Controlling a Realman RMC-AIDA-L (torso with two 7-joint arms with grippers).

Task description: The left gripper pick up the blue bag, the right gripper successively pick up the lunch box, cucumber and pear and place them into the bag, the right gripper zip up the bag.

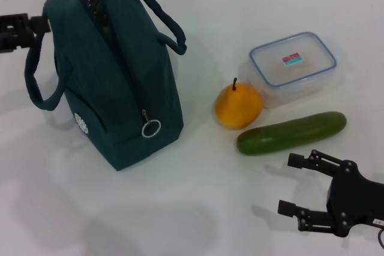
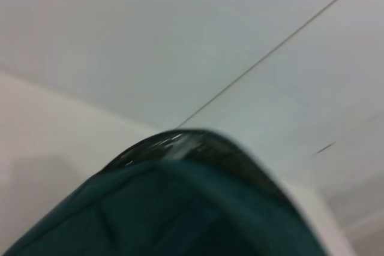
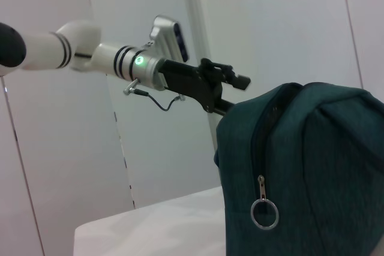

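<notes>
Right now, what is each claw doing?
Left claw: at the blue bag, open.
Right claw: open, empty.

This looks like a robot test room, not a home. A plain white table [image 1: 198, 208] fills the space, and behind it stand bare white wall panels [image 3: 120, 118] with thin seams. A robot arm [image 3: 120, 58] with a small green light reaches in. A bag [image 1: 114, 82] and some food sit out like practice things.
</notes>
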